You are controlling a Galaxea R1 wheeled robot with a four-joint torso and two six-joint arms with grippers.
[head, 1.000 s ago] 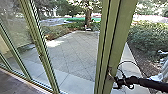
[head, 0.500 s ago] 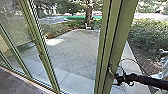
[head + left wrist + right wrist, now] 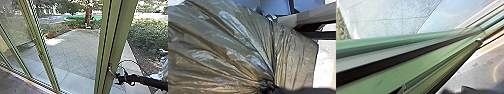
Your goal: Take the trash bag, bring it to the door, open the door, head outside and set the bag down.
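Grasp the bag (image 3: 225,42) by its gathered neck (image 3: 273,55); probably soft, slippery, easily torn. Can't tell opening or hold for left tool or right tool (image 3: 113,74).

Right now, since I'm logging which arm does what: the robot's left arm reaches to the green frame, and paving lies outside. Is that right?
Not quite. The head view shows the right arm, not the left, reaching to the green frame. The paving does lie outside, as you say.
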